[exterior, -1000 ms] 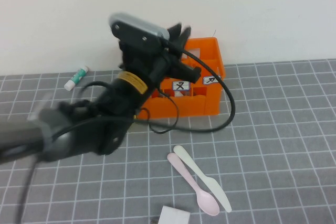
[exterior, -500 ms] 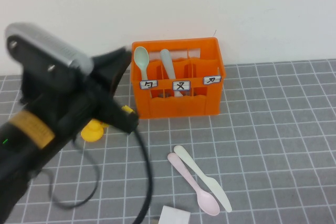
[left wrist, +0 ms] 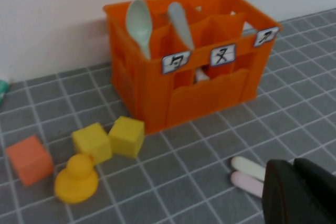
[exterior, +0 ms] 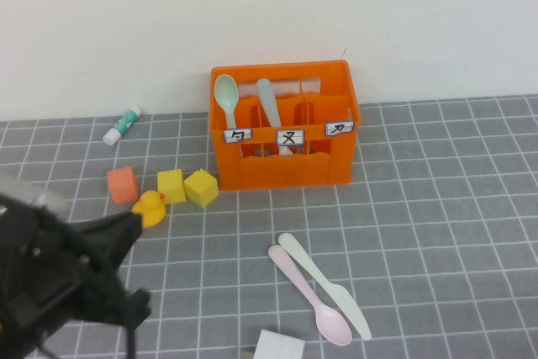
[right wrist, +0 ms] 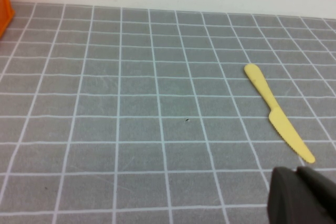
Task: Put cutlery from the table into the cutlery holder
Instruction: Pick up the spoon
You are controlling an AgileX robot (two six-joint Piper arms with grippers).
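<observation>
The orange cutlery holder (exterior: pixel 286 161) stands at the back by the wall, with the mint green spoon (exterior: pixel 225 92) and the grey fork (exterior: pixel 267 101) upright inside it. The pale pink spoon (exterior: pixel 309 294) and the cream-white knife (exterior: pixel 324 284) lie side by side on the table (exterior: pixel 437 208) in front. My left gripper (exterior: pixel 126 226) is at the front left, well above the table, shut and empty. In the left wrist view the left gripper (left wrist: pixel 294 169) sits beside the two handle ends (left wrist: pixel 247 174). My right gripper (right wrist: pixel 296 174) is shut and empty, out of the high view.
An orange cube (exterior: pixel 123 184), two yellow cubes (exterior: pixel 187 186) and a yellow duck (exterior: pixel 150 208) sit left of the holder. A white-green tube (exterior: pixel 123 124) lies by the wall. A yellow knife (right wrist: pixel 278 114) lies on the tiles before the right gripper. A white square (exterior: pixel 278 346) is at the front edge.
My left arm has drawn back from the holder to the front left. The spoon and fork stay in the holder; the cubes and duck came into view.
</observation>
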